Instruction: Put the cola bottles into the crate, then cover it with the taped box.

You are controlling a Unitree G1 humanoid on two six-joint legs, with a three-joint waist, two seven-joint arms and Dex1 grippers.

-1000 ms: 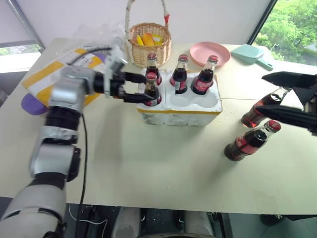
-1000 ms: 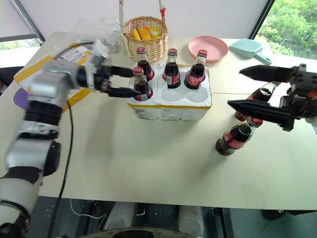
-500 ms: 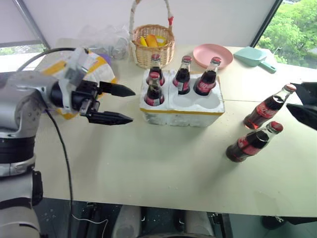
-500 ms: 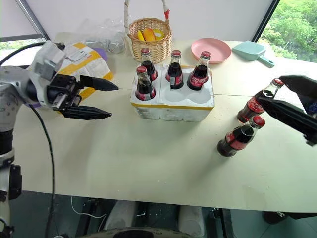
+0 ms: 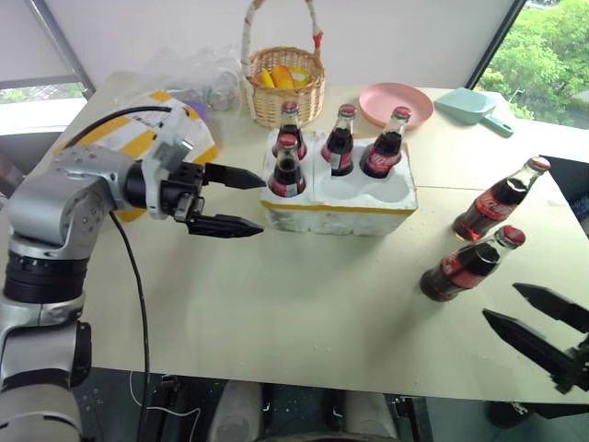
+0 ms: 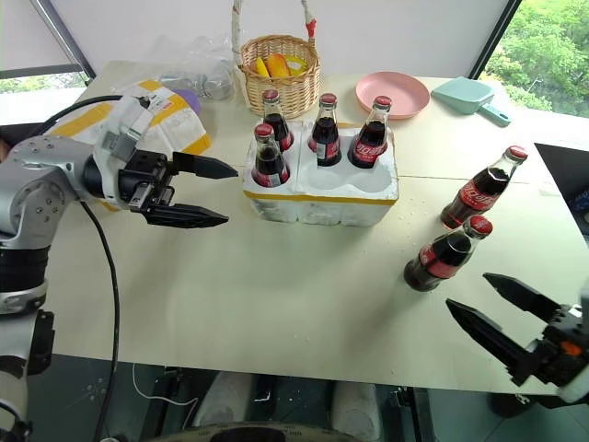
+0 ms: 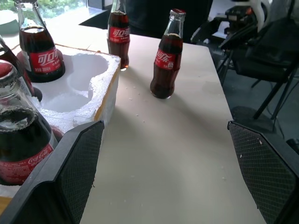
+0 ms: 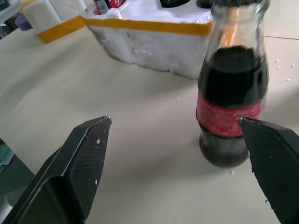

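The white styrofoam crate (image 5: 368,198) with a yellow tape strip sits mid-table and holds several cola bottles, one in its front-left well (image 5: 287,170). Two more cola bottles (image 5: 497,198) (image 5: 465,262) stand on the table to its right. My left gripper (image 5: 263,204) is open and empty, just left of the crate. At the front right edge my right gripper (image 6: 467,290) is open and empty, below the nearer standing bottle (image 8: 232,100). The taped box (image 6: 175,115) lies at the back left, partly behind my left arm.
A wicker basket (image 5: 283,83) with fruit stands behind the crate. A pink plate (image 5: 396,101) and a teal scoop (image 5: 469,106) lie at the back right. Crumpled clear plastic (image 5: 198,74) lies by the taped box. Chairs (image 7: 261,51) stand beyond the table's right side.
My left gripper has drawn back off the bottle in the front-left well, which stays in the crate. My right gripper has sunk from beside the two standing bottles to the table's front edge.
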